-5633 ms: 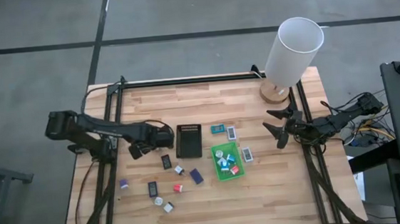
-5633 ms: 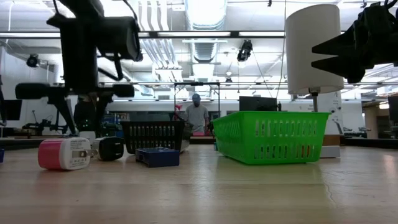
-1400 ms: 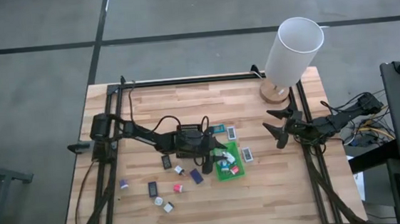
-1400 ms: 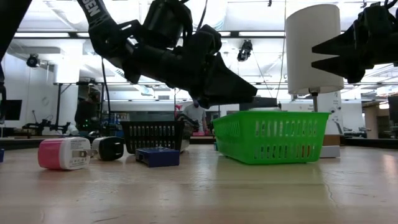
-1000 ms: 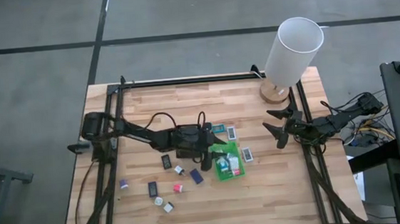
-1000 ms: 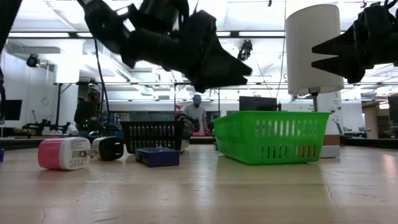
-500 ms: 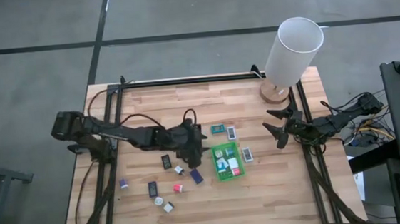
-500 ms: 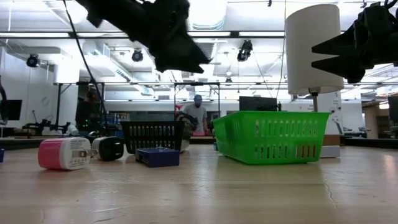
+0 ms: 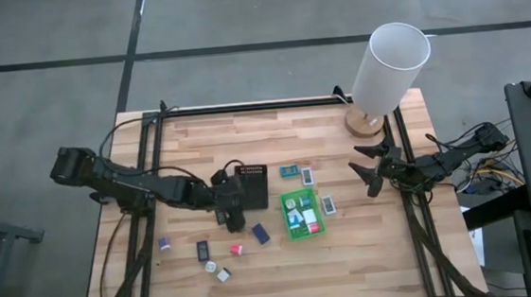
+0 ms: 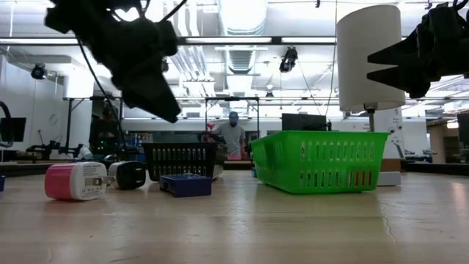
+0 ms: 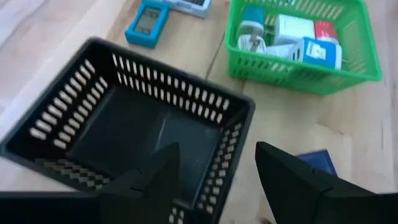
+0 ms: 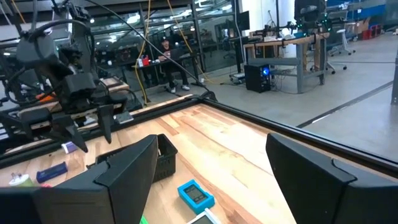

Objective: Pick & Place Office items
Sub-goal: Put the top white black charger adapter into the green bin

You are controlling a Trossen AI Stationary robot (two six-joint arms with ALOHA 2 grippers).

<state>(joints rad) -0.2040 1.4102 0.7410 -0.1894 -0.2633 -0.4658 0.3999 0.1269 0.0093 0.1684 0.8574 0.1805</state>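
On the left side of the table (image 9: 369, 254), the left gripper (image 9: 232, 211) hangs just above the black tray's (image 9: 251, 188) near corner, jaws parted with nothing between them. Small office items (image 9: 219, 255) lie scattered on the wood below it; more sit inside the green tray (image 9: 300, 212), with a few digital displays just beside it. Far right, the right gripper (image 9: 367, 174) waits at the table's edge, jaws spread and empty.

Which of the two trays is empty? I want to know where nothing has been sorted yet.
The black ribbed tray: its floor is bare, while the green tray beside it holds several small items.
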